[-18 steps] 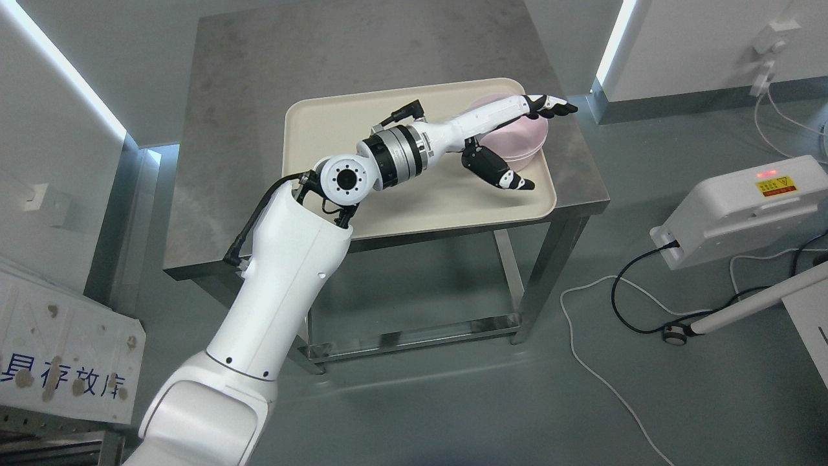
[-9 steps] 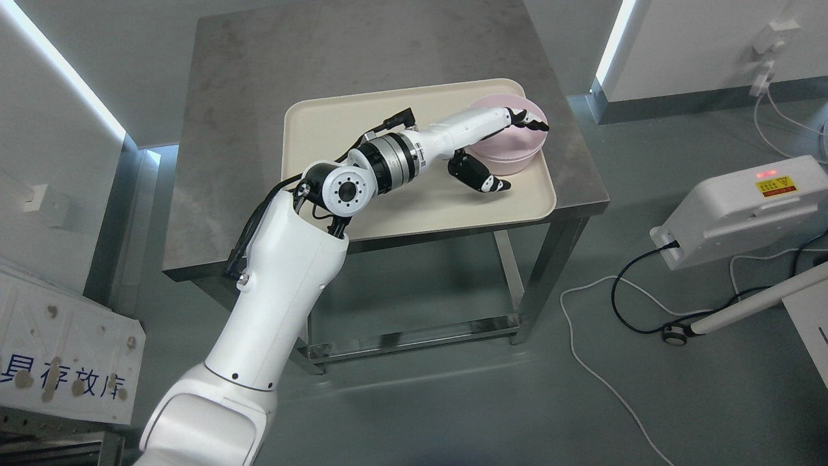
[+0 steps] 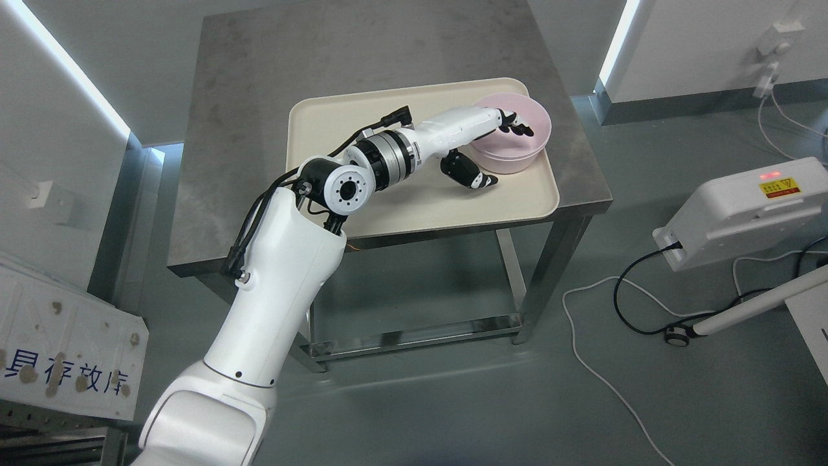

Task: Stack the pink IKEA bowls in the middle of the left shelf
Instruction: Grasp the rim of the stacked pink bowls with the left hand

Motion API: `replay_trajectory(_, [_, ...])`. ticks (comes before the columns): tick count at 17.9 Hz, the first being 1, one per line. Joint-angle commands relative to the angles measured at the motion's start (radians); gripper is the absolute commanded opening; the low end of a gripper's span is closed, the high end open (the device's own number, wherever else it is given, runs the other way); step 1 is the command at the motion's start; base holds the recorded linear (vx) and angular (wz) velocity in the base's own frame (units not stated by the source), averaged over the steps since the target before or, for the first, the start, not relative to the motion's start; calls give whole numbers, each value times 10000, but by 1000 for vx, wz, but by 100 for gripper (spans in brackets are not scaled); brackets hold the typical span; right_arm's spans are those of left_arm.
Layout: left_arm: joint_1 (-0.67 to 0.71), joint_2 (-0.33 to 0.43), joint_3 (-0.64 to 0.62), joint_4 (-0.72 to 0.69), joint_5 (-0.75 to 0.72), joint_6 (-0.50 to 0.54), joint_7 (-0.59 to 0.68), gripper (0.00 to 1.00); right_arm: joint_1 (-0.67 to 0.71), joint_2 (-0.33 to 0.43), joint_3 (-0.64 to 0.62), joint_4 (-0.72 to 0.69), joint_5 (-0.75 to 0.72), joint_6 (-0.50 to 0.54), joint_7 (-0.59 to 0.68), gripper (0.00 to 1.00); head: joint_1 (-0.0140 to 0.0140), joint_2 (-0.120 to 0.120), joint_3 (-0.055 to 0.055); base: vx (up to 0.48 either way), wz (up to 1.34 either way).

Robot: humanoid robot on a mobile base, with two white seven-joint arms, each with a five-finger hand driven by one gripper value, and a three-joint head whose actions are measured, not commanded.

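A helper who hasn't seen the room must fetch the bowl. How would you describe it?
On the steel table lies a cream tray. The bowl sits in its far right corner, with the left hand straddling its rim. It is the only pink thing there.

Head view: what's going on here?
The left robot hand is at the pink bowl, which sits on the right end of a beige tray on a steel table. The fingers reach over the near rim into the bowl and the thumb stays outside its wall, so it is set for a grasp. The bowl rests on the tray, not lifted. No right arm is in view.
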Motion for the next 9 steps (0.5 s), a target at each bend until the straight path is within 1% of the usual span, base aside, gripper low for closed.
replay_trajectory(1, [-15,175,26,377,-525,-342,-4,56,0,-174,0,0,0,-5,1,100,0,0,0,-10,7])
replay_trajectory(5, [-15,175,-65,485,-863,-512,27,51,0,-174,0,0,0,-5,1,100,0,0,0,-3,2])
replay_trajectory(7, [-15,175,-173,500,-879,-817,57,45,0,-174,0,0,0,-5,1,100,0,0,0,0,0])
replay_trajectory(9, [-15,175,-235,638,-879,-1277,439,33,0,-174,0,0,0,-5,1,100,0,0,0,0,0])
